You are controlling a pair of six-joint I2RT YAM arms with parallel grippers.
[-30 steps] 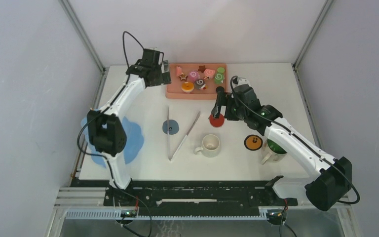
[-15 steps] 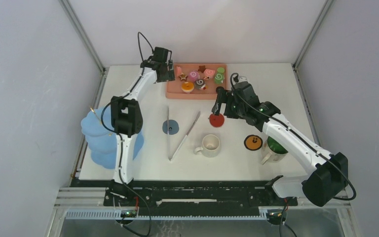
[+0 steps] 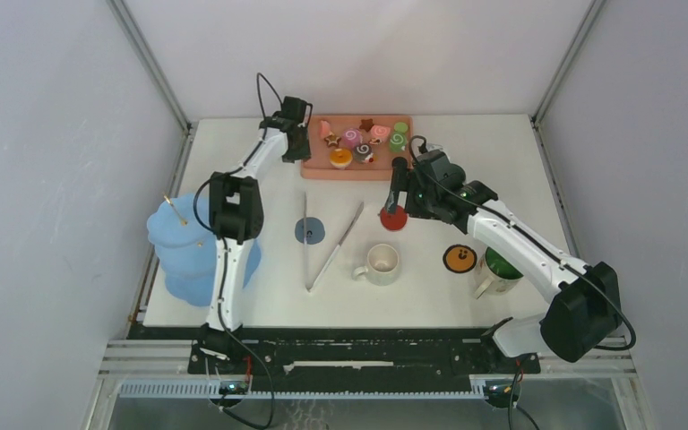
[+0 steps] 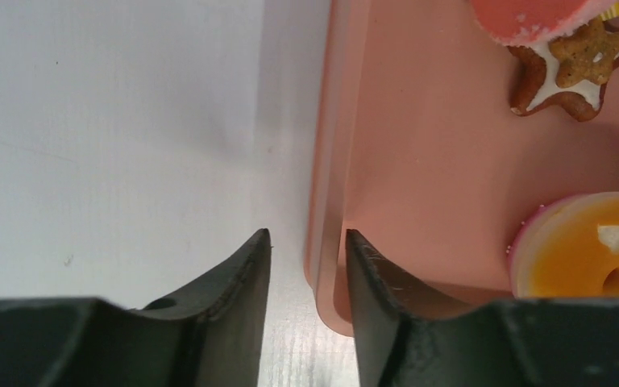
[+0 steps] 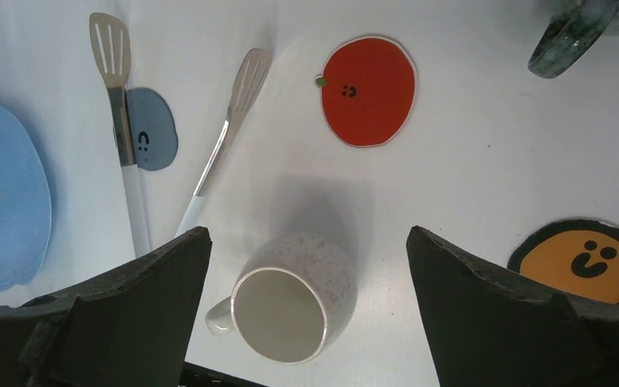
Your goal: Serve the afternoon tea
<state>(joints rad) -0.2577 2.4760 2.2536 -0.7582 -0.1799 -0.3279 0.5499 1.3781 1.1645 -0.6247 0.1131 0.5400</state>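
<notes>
Pastries (image 3: pixel 358 143) all sit on the tray (image 4: pixel 419 161), none served. Left gripper (image 4: pixel 306 242) stands narrow astride its rim (grip uncertain); right gripper (image 5: pixel 305 235) gapes wide nearby.

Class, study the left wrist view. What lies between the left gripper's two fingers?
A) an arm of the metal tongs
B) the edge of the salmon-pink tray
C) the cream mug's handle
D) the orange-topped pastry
B: the left gripper has one finger over the white table and the other over the tray, with the tray's rim running up between them.
</notes>
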